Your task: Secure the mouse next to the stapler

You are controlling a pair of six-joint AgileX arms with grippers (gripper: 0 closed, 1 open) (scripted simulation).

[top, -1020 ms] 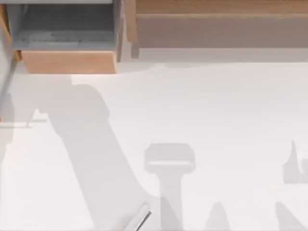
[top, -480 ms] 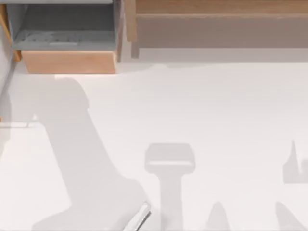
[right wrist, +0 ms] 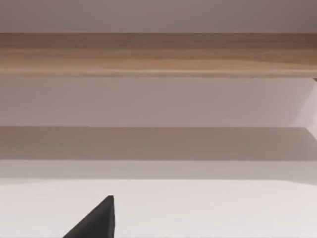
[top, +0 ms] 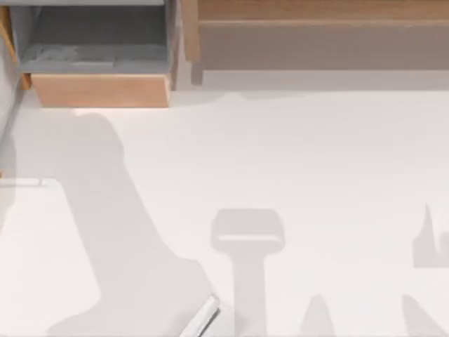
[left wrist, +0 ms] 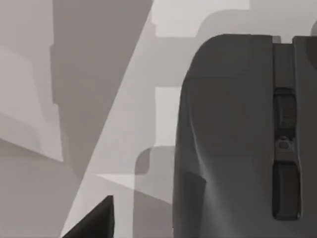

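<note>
Top view: the white surface (top: 316, 154) carries broad grey shadows, the largest running from the upper left down toward the bottom edge. At the upper left stands an open wooden drawer (top: 98, 90) with a grey interior; a long wooden shelf unit (top: 316, 14) spans the upper right. A thin pale bar-shaped object (top: 203, 317) lies tilted at the bottom edge, left of centre; what it is cannot be determined. Left wrist view: a dark grey mouse (left wrist: 233, 144) lies close beneath the camera, scroll wheel and centre strip visible along its length, its body cut off by the frame edges. It rests on a pale grey floor crossed by angular shadows. One dark fingertip of the left gripper (left wrist: 96, 220) shows at the frame's edge, apart from the mouse and not touching it, with pale floor between the two. Whether the left jaws stand apart or together cannot be told, since the second finger is out of frame. Right wrist view: a dark fingertip of the right gripper (right wrist: 96, 220) shows over the white surface, facing the wooden shelf unit and the wall below it. The state of the right jaws likewise cannot be told.
</note>
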